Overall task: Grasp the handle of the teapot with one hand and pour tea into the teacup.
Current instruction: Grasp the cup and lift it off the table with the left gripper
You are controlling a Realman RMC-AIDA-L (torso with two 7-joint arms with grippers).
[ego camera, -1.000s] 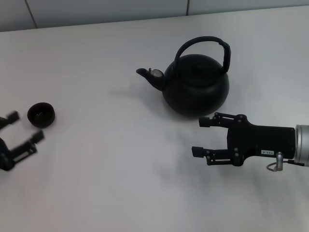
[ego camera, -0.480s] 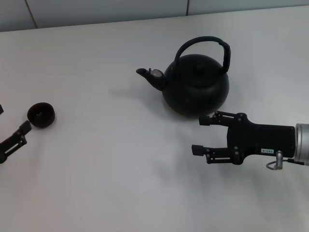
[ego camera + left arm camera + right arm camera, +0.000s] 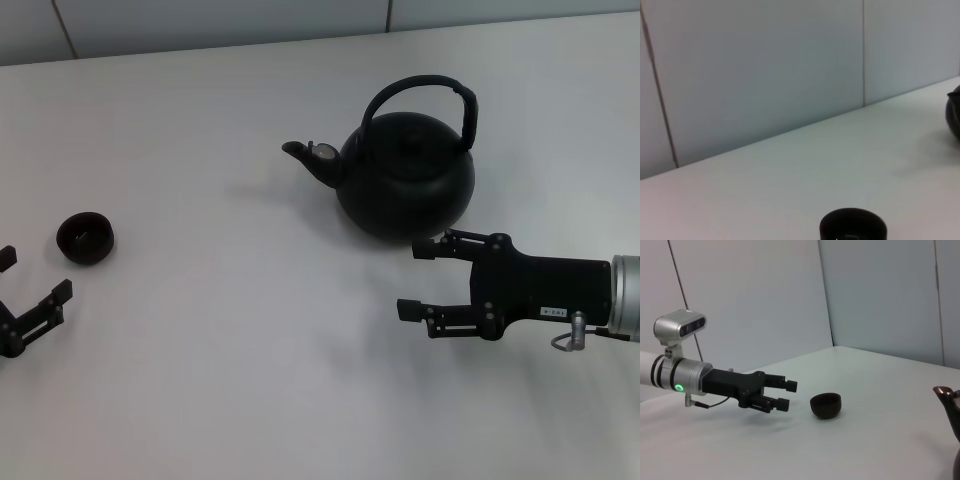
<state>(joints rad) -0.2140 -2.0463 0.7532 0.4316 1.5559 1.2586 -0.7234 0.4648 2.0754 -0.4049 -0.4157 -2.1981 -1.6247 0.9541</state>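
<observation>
The matte-black teapot (image 3: 405, 180) stands upright at the table's back middle, spout to the left, its arched handle (image 3: 420, 84) over the lid. My right gripper (image 3: 415, 281) is open and empty, just in front of the teapot's base and apart from it. The small dark teacup (image 3: 85, 237) stands far left. My left gripper (image 3: 33, 275) is open and empty, just in front of the cup and apart from it. The left wrist view shows the cup (image 3: 853, 229) and the teapot's edge (image 3: 955, 115). The right wrist view shows the left gripper (image 3: 785, 394), the cup (image 3: 826, 405) and the spout (image 3: 946, 392).
The white table (image 3: 230, 330) runs to a grey panelled wall (image 3: 200, 20) at the back. Nothing else stands on it between the cup and the teapot.
My left gripper has come down lower near the teacup. The right arm, teapot and cup have not moved.
</observation>
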